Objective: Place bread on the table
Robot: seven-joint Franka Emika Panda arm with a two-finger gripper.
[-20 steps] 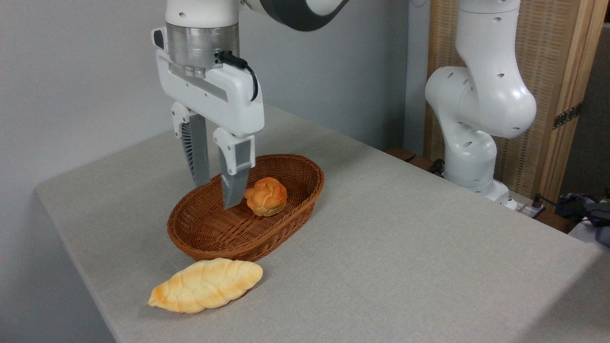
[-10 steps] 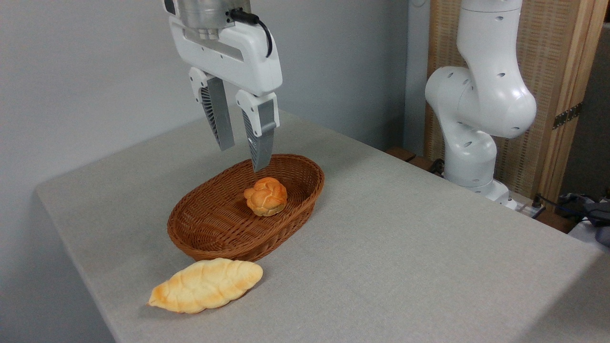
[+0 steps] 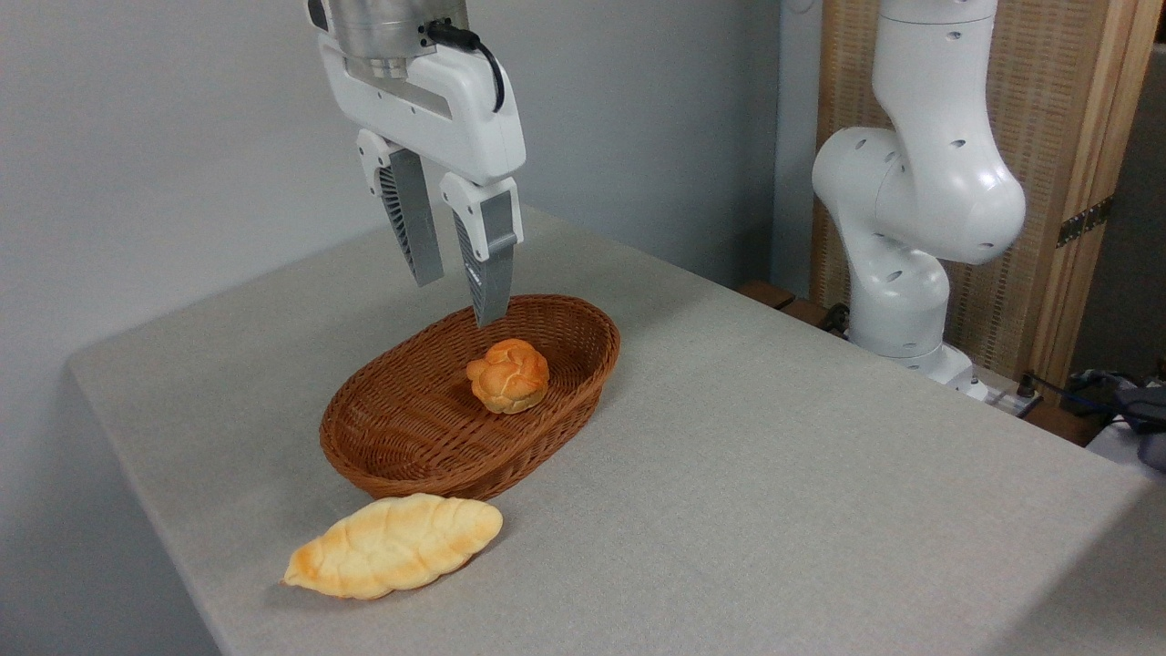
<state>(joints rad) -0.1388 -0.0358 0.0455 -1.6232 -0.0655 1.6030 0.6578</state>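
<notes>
From my station I see the gripper hanging empty above the far rim of the wicker basket, jaws parted with a wide gap and nothing between them. The bread, the long leaf-shaped loaf with the scored top, lies flat on the table at the basket's 7 o'clock, just beside its near wall, and I can't tell whether the two touch. A small round bun sits inside the basket toward its 2 o'clock end, below and slightly right of the jaws.

With the loaf resting on the cloth, I judge the task as good as done. If I had to handle it again, I'd expect it to be light and somewhat yielding, with a smooth browned crust that could slip under narrow fingers. I'd close across its broad middle, square to the long axis, and not at the pointed ends, where it would likely pivot or squirt free
</notes>
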